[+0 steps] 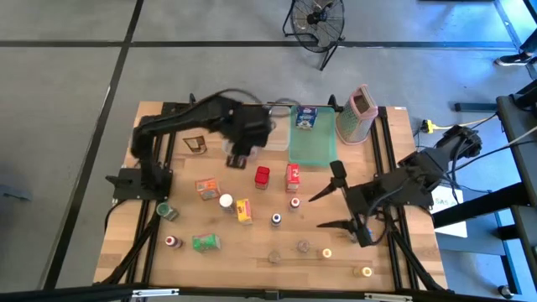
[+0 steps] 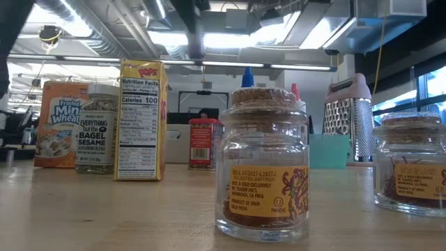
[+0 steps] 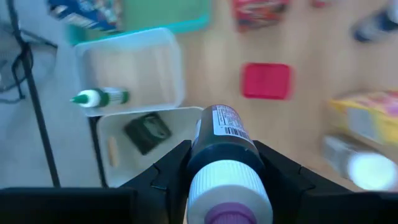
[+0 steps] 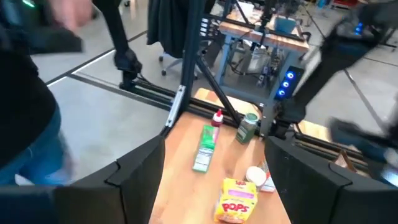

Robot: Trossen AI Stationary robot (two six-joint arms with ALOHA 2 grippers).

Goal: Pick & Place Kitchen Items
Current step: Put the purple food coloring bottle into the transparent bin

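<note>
A dark spice bottle [image 3: 222, 146] with a white-and-purple cap is pinched between the left gripper's [image 3: 221, 171] fingers, carried above two clear tubs [image 3: 127, 68] near the table's far edge, probably for dropping in. The right gripper [image 1: 336, 205] waits spread and empty over the table's right side.

A metal grater [image 1: 356, 112] stands beside the green tray [image 1: 312, 144]; a black fan [image 1: 317, 18] sits on the floor beyond.
</note>
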